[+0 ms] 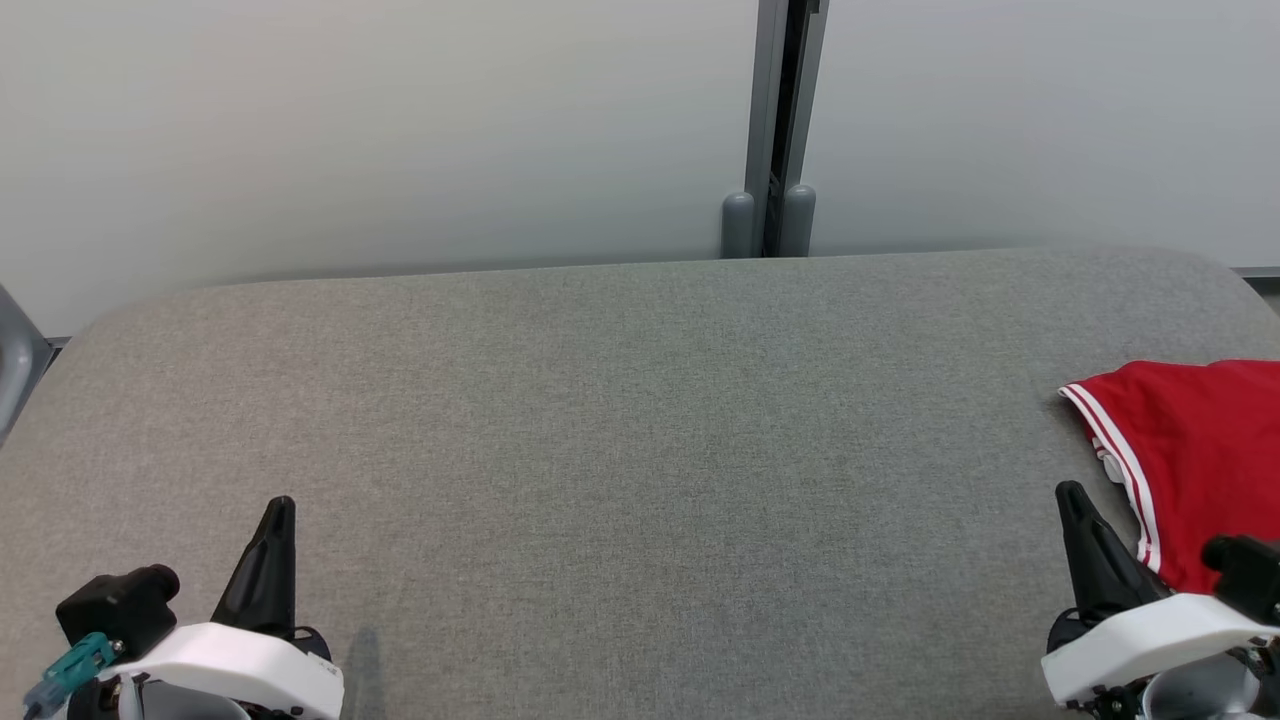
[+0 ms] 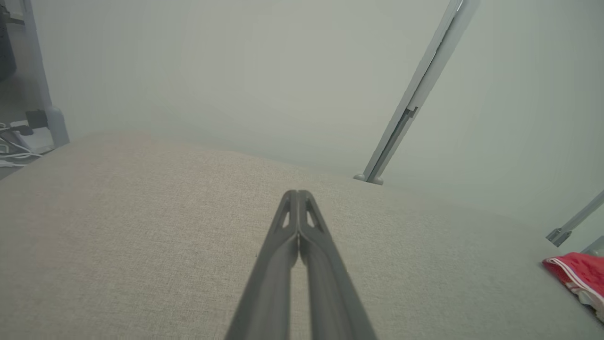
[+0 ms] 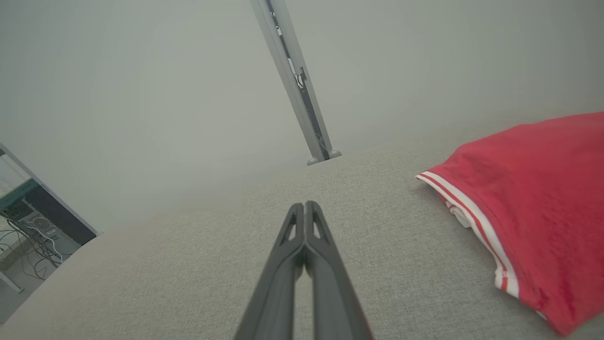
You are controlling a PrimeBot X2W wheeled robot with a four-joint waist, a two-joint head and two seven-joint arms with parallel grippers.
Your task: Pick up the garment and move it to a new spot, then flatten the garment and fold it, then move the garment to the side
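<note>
The garment (image 1: 1190, 455) is red with white striped trim and lies folded at the right edge of the grey padded table (image 1: 640, 420); it also appears as the garment (image 3: 533, 203) in the right wrist view and the garment (image 2: 578, 276) far right in the left wrist view. My right gripper (image 1: 1072, 497) hovers just left of the garment, shut and holding nothing; its fingers meet in the right wrist view as my right gripper (image 3: 304, 206). My left gripper (image 1: 280, 508) sits at the table's front left, shut and empty, seen closed as my left gripper (image 2: 297, 194).
A pale wall stands behind the table with a grey vertical post (image 1: 770, 130) at centre right. Cables and equipment lie on the floor off the table's left end (image 2: 19, 141). The table's rounded far corners curve away at both ends.
</note>
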